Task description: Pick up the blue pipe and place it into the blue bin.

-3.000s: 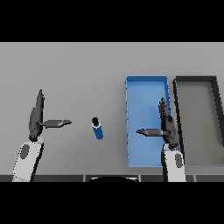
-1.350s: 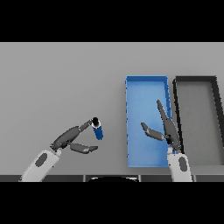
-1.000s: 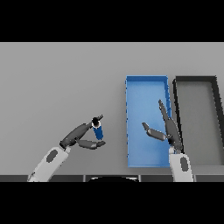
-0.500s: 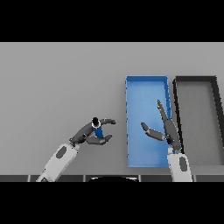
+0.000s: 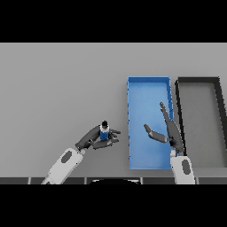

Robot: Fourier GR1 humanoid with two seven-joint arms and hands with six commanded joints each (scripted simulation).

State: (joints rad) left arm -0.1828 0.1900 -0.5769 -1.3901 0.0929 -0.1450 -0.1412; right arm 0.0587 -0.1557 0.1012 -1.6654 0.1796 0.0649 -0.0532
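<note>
Head view shows the left hand (image 5: pixel 95 139) closed around the blue pipe (image 5: pixel 104 132), fingers and thumb curled about its lower part. The pipe stands roughly upright in that grasp, its dark cap (image 5: pixel 105 123) poking up above the fingers. Whether it touches the grey table (image 5: pixel 57 84) beneath cannot be told. To that hand's right, near but apart, lies the blue bin (image 5: pixel 147 95). The right hand (image 5: pixel 170 132) hovers over the bin's near right part, fingers straight and thumb spread, holding nothing. Just beyond that hand's right side sits a dark bin (image 5: pixel 198 82), beside the blue one.
</note>
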